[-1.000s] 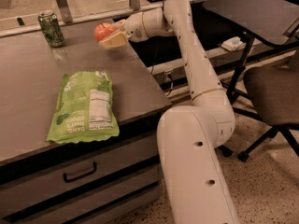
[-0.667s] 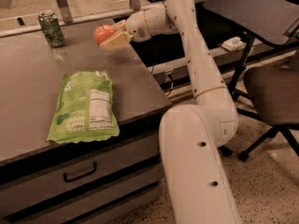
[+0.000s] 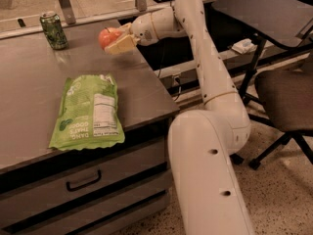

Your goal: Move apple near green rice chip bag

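Small round red-orange apple held above the back right part of the grey worktop.

The apple shows a smooth reddish skin and hangs clear of the surface, well apart from the large flat light-green crinkly rice chip bag, which lies label-up near the front edge. A green soda can stands upright at the far left, beyond the bag. The white arm's gripper reaches in from the right; its cream fingers pinch the apple.
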`<act>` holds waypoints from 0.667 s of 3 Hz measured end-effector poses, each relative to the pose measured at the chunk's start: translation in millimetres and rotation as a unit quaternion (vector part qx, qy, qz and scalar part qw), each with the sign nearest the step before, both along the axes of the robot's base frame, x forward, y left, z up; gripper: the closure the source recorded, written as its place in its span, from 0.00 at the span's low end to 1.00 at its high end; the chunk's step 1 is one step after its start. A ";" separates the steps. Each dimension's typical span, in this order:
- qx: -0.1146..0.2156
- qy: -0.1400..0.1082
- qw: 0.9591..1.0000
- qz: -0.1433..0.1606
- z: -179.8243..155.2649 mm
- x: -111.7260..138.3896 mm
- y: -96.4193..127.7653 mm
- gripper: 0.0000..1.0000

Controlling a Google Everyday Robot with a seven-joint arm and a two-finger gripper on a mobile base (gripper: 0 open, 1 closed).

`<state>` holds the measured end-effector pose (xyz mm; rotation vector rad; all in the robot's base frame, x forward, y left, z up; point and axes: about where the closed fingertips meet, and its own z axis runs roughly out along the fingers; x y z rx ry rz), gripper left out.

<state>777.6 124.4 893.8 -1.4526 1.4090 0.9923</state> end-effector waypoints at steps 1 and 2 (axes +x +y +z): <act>0.024 0.024 0.999 0.030 -10.1 -23.3 -8.0 1.00; 0.038 0.036 0.997 0.054 -19.8 -52.7 -15.7 1.00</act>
